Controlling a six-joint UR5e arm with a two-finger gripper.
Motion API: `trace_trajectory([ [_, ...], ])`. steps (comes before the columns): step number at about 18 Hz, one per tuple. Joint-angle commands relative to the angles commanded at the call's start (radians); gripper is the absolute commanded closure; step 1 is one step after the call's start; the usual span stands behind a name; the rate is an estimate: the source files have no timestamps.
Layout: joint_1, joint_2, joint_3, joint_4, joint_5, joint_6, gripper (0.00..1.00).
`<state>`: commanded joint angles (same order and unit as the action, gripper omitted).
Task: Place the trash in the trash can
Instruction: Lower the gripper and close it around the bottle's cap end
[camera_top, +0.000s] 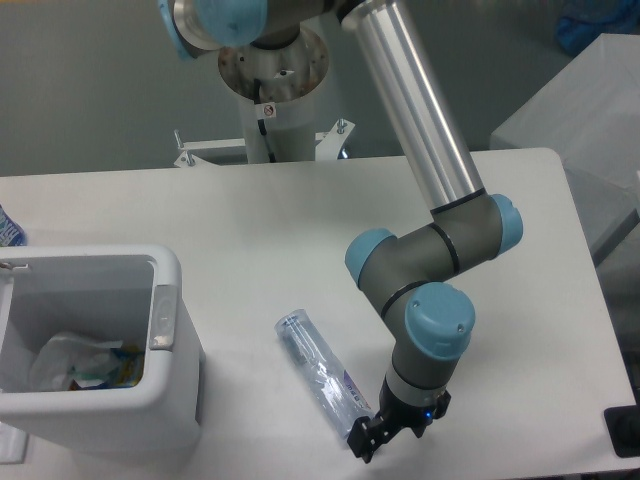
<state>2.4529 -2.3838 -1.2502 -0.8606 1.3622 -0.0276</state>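
The end effector (366, 440), low at the near end of the bottle (320, 377) lying on the worktop (250, 230), seems positioned to grasp it, finger gap untellable; the trash can (100, 400) at left holds the wrapper (75, 362).

Nothing here can actually be read. The bottle (322, 376), lying on the desk (250, 220) at lower centre, carries a blue-purple label — its print is far too small and blurred to make out. On the white column of the robot base (268, 112), upper centre of the frame, sits a small round red-rimmed sticker — a warning sign by its look, but its symbol cannot be made out. At the far left edge a blue-and-white printed scrap (8, 228) peeks in, its marks illegible too.
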Motion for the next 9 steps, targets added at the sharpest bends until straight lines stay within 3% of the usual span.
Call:
trace_trajectory([
  [3,-0.006,0.0,-0.005,0.0,0.002,-0.002,0.14],
  [6,-0.011,0.002,-0.009,0.0,0.017,0.0,0.3],
  [9,-0.011,0.002,-0.014,-0.002,0.021,0.002,0.39],
])
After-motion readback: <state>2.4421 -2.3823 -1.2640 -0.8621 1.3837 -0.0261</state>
